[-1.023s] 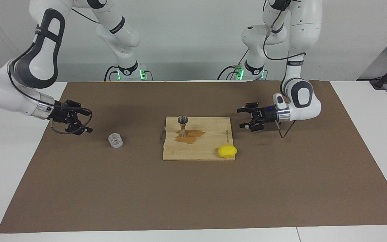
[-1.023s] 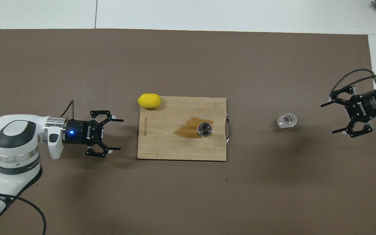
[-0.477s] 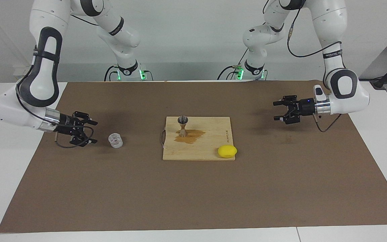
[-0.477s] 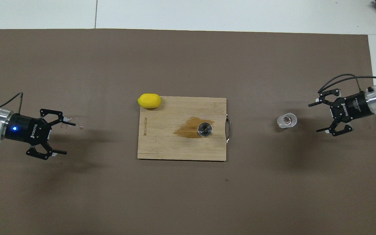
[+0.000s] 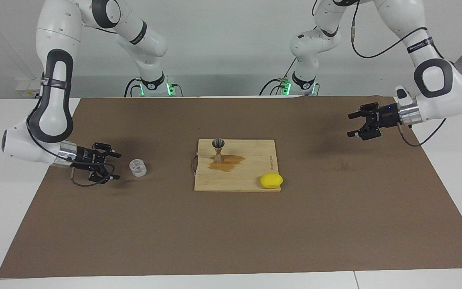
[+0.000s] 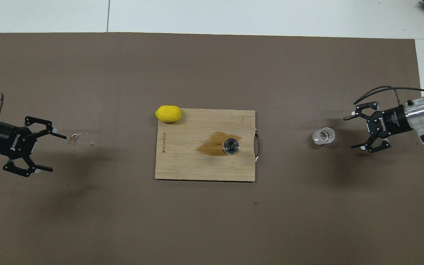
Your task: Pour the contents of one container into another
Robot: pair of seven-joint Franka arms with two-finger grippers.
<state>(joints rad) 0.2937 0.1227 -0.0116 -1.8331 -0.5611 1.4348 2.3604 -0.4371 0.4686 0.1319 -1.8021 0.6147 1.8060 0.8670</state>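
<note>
The glass stands upright on the brown mat of the worktop, toward the right arm's end and about midway between the edge by the robots and the edge away from them, so a sideways grip can take it by its walls. The right claw lies low and slants down just beside it on the side toward that end, fingers spread wide enough to pass around the glass but not touching it; that pose suits a side grasp, which would leave the rim free for tipping. The jigger stands upright on the board at the middle of the worktop, near the board's handled edge that faces the glass, its open cup up and ready to receive. A brown stain spreads on the board around its foot, so I judge that aim matters with so narrow a mouth. A lemon rests at the board's corner away from the robots, clear of the pouring path. The left claw hangs spread in the air over the mat near the left arm's end, waiting well apart.
</note>
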